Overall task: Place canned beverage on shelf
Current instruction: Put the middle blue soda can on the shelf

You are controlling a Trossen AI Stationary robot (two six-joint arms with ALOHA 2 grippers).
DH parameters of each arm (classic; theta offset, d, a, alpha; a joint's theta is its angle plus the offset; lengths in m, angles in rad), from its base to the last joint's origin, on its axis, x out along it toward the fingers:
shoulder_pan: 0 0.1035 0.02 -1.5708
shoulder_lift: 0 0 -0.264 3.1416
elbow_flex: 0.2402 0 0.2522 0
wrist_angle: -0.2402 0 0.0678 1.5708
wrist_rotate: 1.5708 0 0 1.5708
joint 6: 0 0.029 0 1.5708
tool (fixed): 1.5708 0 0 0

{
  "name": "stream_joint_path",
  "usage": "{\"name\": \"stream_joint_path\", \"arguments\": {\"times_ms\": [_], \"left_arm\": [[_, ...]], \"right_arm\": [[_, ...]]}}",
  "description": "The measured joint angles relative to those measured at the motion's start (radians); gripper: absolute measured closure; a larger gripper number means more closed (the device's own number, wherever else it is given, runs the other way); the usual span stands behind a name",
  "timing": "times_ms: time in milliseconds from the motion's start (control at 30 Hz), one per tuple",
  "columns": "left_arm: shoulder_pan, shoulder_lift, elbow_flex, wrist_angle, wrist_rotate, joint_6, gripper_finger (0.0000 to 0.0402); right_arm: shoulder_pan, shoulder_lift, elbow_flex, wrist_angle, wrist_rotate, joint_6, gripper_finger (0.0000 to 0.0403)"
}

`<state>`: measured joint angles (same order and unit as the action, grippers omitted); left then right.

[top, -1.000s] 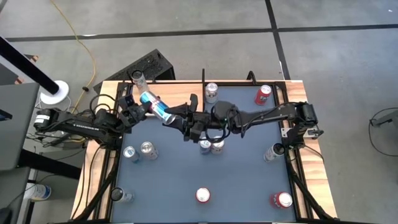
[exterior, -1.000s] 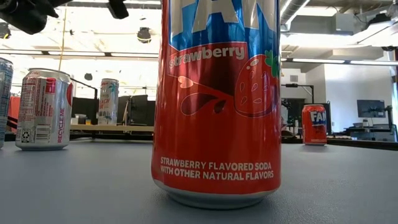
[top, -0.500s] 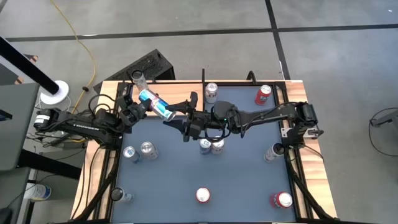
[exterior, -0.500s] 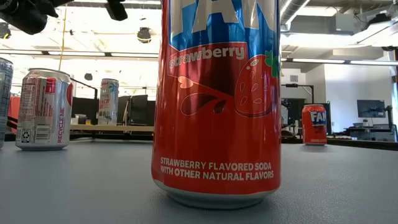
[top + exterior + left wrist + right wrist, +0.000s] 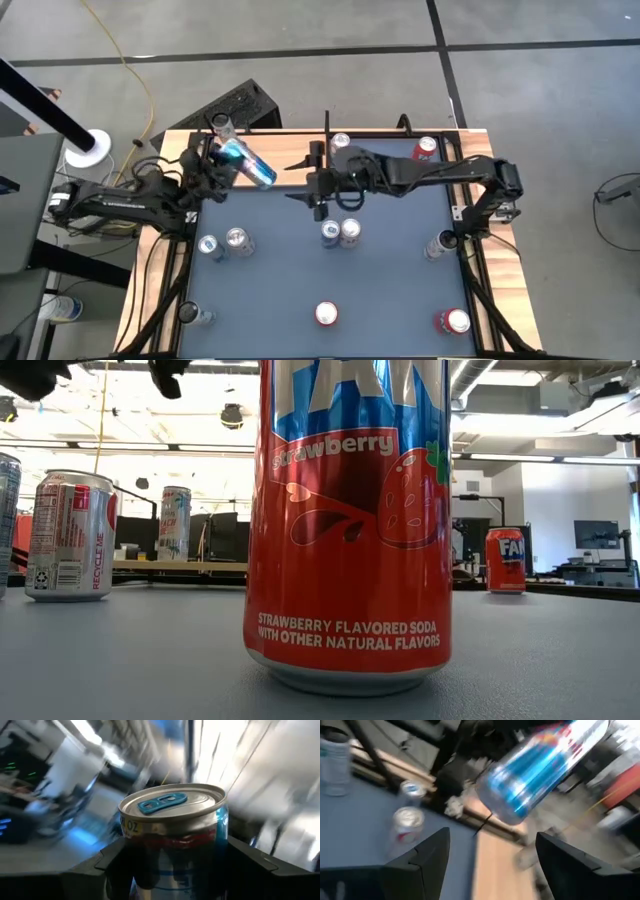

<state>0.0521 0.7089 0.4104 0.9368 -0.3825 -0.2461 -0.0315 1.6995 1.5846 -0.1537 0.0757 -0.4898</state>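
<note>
My left gripper [image 5: 220, 170] is shut on a blue-and-silver can [image 5: 250, 165], which it holds above the table's far left, beside the wood-grain shelf [image 5: 185, 148]. In the left wrist view the can's top with its blue tab [image 5: 165, 802] shows between my fingers. A clear can [image 5: 222, 127] stands on the shelf, which also shows in the low view [image 5: 170, 566]. My right gripper [image 5: 302, 180] is open and empty, to the right of the blue can. Its wrist view shows the can [image 5: 535, 770] tilted, some way off. My left gripper pinches the can's side wall [image 5: 150, 855] between its two fingers, below the top rim. The fingers come slanting upward from the table's left. The can is lifted clear and tilted, its length running toward the table's right and near side.
Several cans stand on the blue table: a pair at the middle [image 5: 338, 233], two at the left [image 5: 225, 242], red ones at the near edge [image 5: 327, 314] and far right [image 5: 425, 152]. A red strawberry soda can [image 5: 350, 520] fills the low view.
My right gripper has drawn back from the blue can's end toward the table's right and far edge, and stays open. My left gripper has carried the can a little toward the far left, toward the shelf. The can stays lifted and tilted.
</note>
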Motion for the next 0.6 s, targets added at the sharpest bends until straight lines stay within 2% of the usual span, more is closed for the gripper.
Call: {"name": "stream_joint_path", "arguments": {"times_ms": [167, 300, 367, 433, 600], "left_arm": [[0.039, -0.071, 0.157, -0.581, -0.001, 0.117, 0.0168], [0.079, -0.044, 0.312, -0.966, -0.004, 0.217, 0.0168], [0.098, -0.021, 0.353, -1.06, 0.019, 0.279, 0.0168], [0.108, -0.001, 0.357, -1.105, 0.087, 0.347, 0.0168], [0.105, 0.044, 0.337, -1.1, 0.279, 0.45, 0.0168]], "right_arm": [[-0.063, -0.027, 0.001, -0.136, -0.115, 0.097, 0.0112], [-0.103, -0.04, 0.001, -0.146, -0.131, 0.165, 0.0112], [-0.118, -0.041, 0.001, -0.13, -0.134, 0.187, 0.0112], [-0.126, -0.036, 0.001, -0.102, -0.156, 0.203, 0.0112], [-0.116, 0.011, 0.001, 0.032, -0.277, 0.204, 0.0112]]}}
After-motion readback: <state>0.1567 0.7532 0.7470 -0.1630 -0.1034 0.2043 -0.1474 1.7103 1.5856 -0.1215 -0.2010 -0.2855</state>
